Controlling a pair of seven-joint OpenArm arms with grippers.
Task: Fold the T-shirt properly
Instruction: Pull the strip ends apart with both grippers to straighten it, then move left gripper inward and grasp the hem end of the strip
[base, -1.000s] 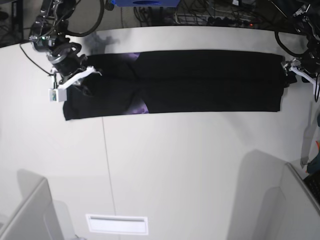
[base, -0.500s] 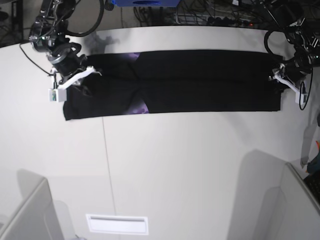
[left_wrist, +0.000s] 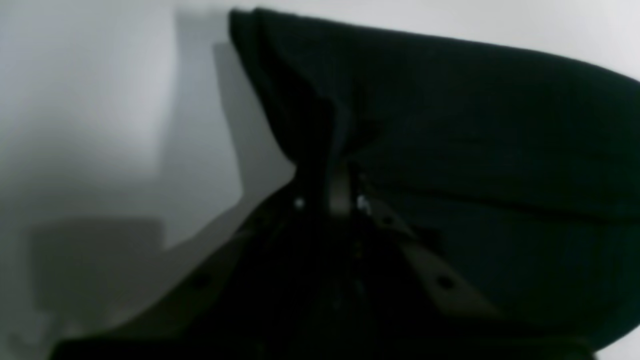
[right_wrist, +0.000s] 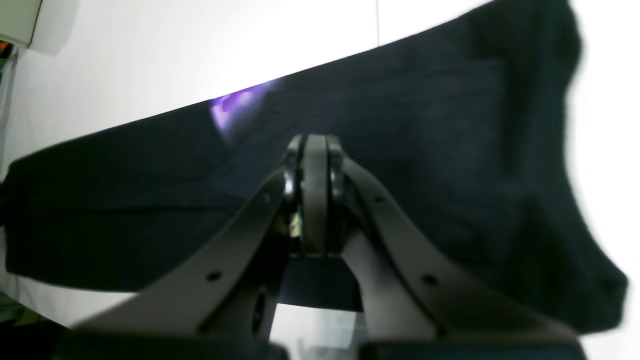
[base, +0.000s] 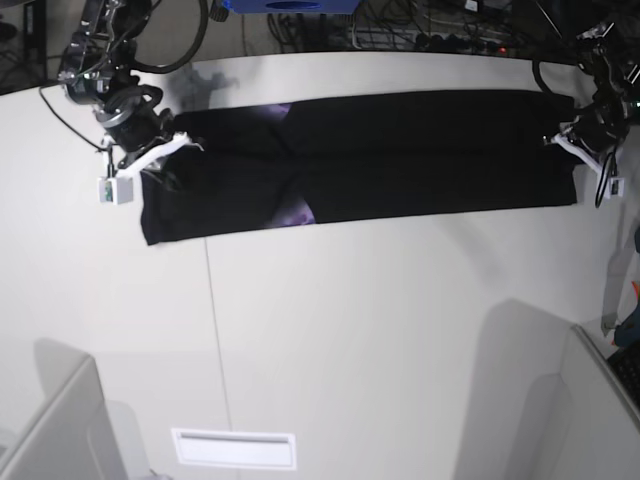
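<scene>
Left gripper (base: 572, 137) is now pinching the hem end of the T-shirt (base: 400, 150), having closed there within the last second, and is tugging the long folded band taut. Right gripper (base: 150, 160) is still hovering empty above the opposite end. With only one end held and the rest on the white table (base: 350, 330), the shirt looks ready for an end-to-end fold.

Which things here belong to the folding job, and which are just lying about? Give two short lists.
Belonging to the job:
- T-shirt, a long black strip on the table
- left tool, shut on one end of it
- right tool, shut and empty above the other end

Lying about:
- cables behind the table
- white label near the front edge
</scene>
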